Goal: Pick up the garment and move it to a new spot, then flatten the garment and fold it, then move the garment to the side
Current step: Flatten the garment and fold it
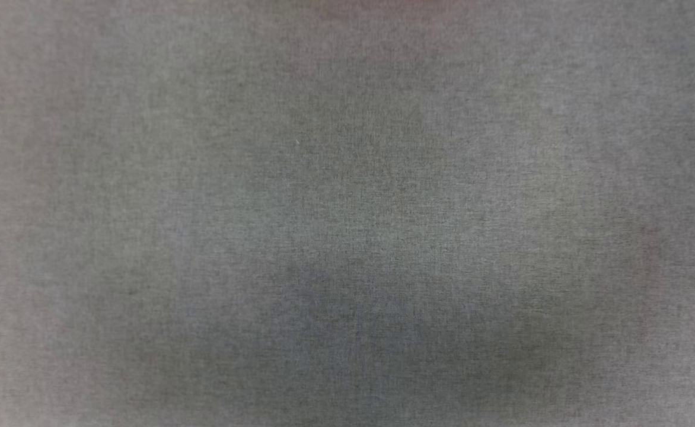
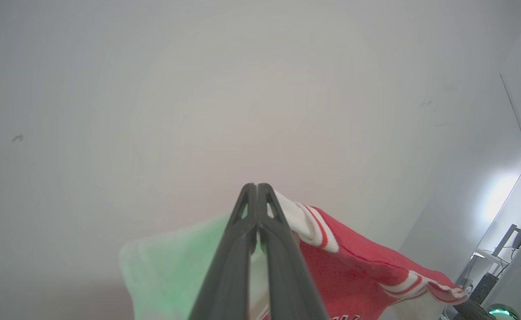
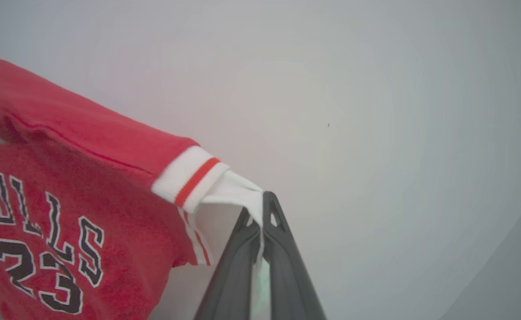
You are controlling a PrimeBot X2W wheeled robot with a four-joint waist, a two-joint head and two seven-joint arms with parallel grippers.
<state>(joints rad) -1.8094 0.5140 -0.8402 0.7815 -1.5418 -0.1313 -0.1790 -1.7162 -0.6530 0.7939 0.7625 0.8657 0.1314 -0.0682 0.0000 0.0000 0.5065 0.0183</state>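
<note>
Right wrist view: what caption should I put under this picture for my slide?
Right fingers shut on the white sleeve of a red BULLS 23 jersey.

Left gripper (image 2: 257,190), right gripper (image 3: 260,210): both closed.

I log: garment (image 3: 87,178), red body, white sleeves, white-and-red striped trim, black white-edged "BULLS 23" print. Left gripper (image 2: 257,191), right gripper (image 3: 260,213): dark grey. Surface (image 1: 347,213) in my head view: mottled grey.

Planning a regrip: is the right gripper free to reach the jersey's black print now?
Probably not: the right gripper is shut on the white sleeve of the jersey; the print hangs aside.
</note>
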